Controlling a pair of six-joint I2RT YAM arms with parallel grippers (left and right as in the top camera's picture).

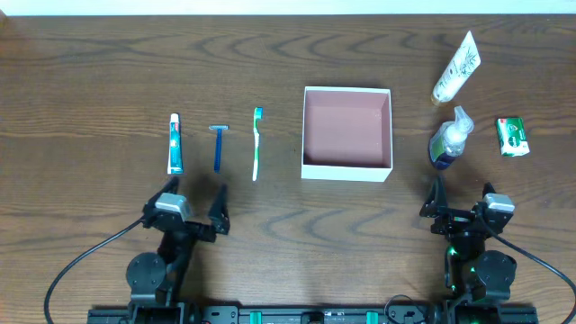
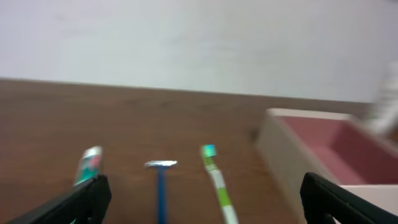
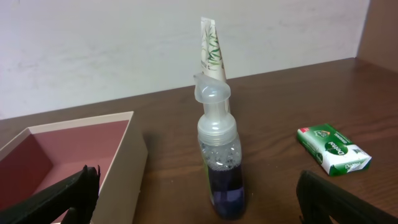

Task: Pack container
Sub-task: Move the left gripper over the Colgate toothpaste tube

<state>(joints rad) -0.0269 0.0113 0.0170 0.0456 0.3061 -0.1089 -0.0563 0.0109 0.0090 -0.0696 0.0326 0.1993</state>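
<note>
The container (image 1: pixel 347 171) is a square white-walled box with a pink floor, empty, at the table's centre; its wall (image 2: pixel 283 152) also shows in the left wrist view and its corner (image 3: pixel 124 158) in the right wrist view. Left of it lie a toothpaste tube (image 1: pixel 175 144), a blue razor (image 1: pixel 218 147) and a green toothbrush (image 1: pixel 256 142). To its right stand a pump bottle with purple liquid (image 1: pixel 449 138), a white tube (image 1: pixel 457 67) and a green soap box (image 1: pixel 512 137). My left gripper (image 1: pixel 190 201) is open below the razor (image 2: pixel 160 180). My right gripper (image 1: pixel 463 202) is open just below the bottle (image 3: pixel 221 155).
Dark wood table (image 1: pixel 90 81) all round. A pale wall runs behind the far table edge (image 2: pixel 186 43). Cables trail from both arm bases at the near edge.
</note>
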